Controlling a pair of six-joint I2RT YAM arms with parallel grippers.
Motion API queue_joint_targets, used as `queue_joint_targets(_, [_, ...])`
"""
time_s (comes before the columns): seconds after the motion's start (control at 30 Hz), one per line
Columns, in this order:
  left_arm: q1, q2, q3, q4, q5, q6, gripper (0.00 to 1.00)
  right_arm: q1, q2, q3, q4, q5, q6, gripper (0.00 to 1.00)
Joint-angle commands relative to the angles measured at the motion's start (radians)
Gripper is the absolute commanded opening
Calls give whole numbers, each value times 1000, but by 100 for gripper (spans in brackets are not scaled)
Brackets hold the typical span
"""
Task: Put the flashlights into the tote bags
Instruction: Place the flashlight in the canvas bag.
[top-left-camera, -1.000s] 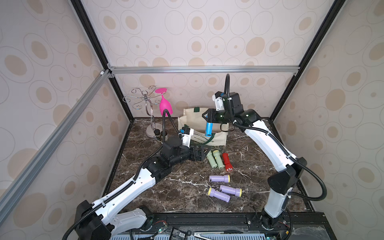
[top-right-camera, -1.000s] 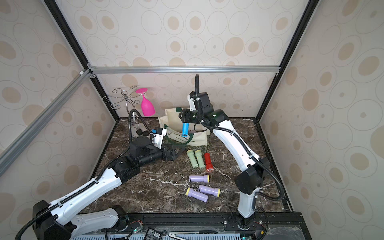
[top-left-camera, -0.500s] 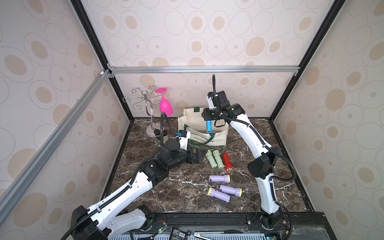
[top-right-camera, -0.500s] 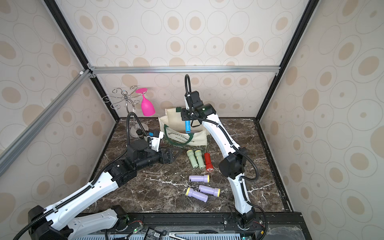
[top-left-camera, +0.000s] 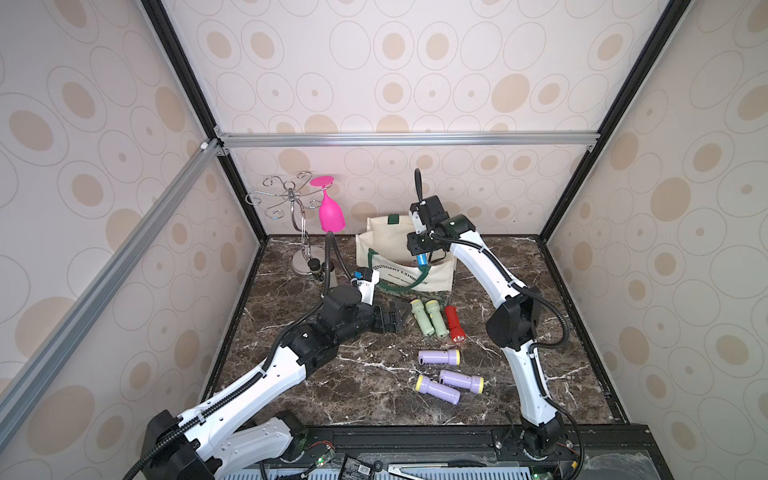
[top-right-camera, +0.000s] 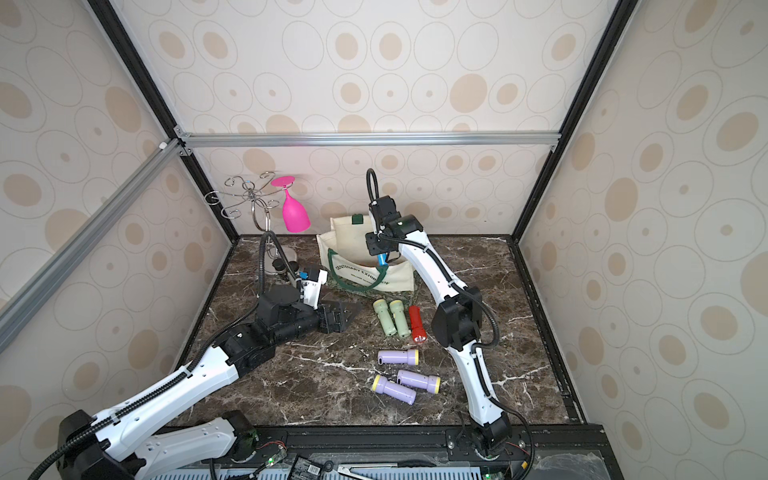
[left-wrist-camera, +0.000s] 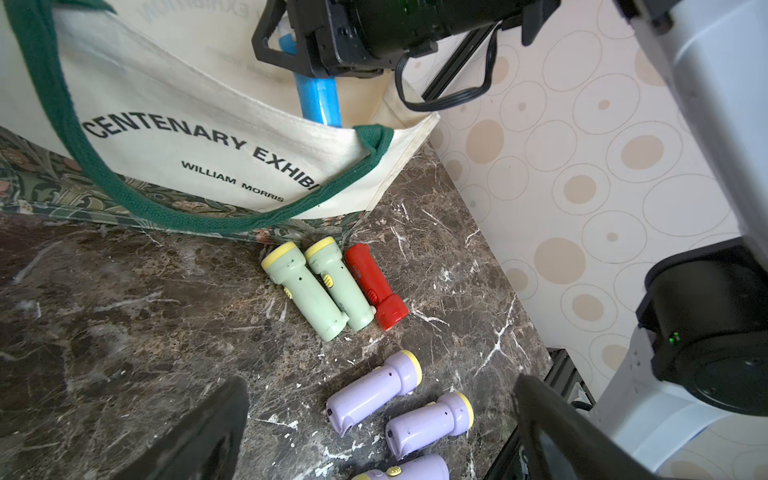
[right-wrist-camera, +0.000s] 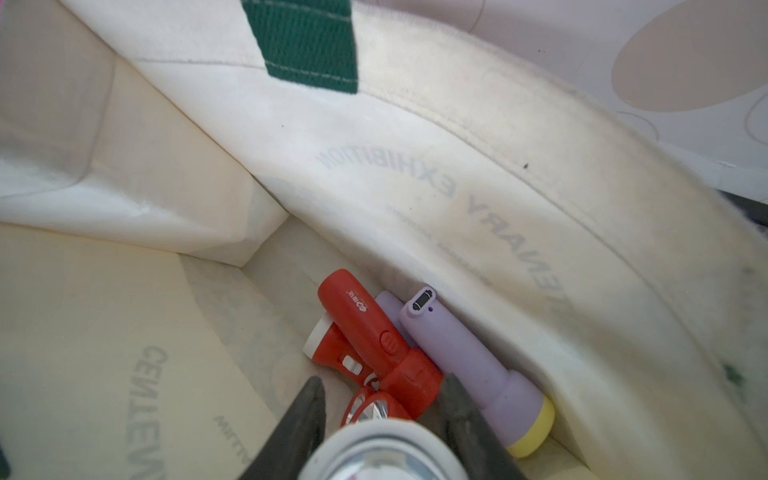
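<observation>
The cream tote bag (top-left-camera: 390, 245) (top-right-camera: 353, 245) with green handles stands open at the back. My right gripper (top-left-camera: 420, 249) (right-wrist-camera: 384, 384) hangs in its mouth, shut on a blue flashlight (top-left-camera: 422, 260) (left-wrist-camera: 318, 99) whose lower end dips behind the front wall. The right wrist view shows red flashlights (right-wrist-camera: 365, 324) and a lilac one (right-wrist-camera: 469, 357) lying inside. On the table lie two pale green flashlights (top-left-camera: 428, 318), a red one (top-left-camera: 453, 324) and three lilac ones (top-left-camera: 439, 356). My left gripper (top-left-camera: 395, 318) (left-wrist-camera: 380, 386) stands open and empty, low, left of the green pair.
A wire glass rack (top-left-camera: 297, 216) with a pink glass (top-left-camera: 331, 208) stands at the back left, with small dark-capped jars (top-left-camera: 314, 266) at its foot. The patterned walls and black frame posts close in the marble table (top-left-camera: 353, 374) on three sides.
My right arm has folded in towards the bag and lowered the blue flashlight into its mouth. My left gripper has drawn back a little from the bag's front.
</observation>
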Motion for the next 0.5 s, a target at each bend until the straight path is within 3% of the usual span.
queue_joint_targets(0.0, [4,1,-32,27,-26,-31,97,-1,8,1,-3,-13,-19,13])
queue_joint_targets(0.27, [5,8,-117,126,-24,-98,97,-1,4,1,-3,-10,-23,24])
queue_joint_targets(0.37, [5,6,-135,138,-24,-108,97,-1,-9,-2,-4,-3,-25,33])
queue_joint_targets(0.47, [4,3,-144,143,-25,-111,97,-1,-27,-2,-2,8,-27,48])
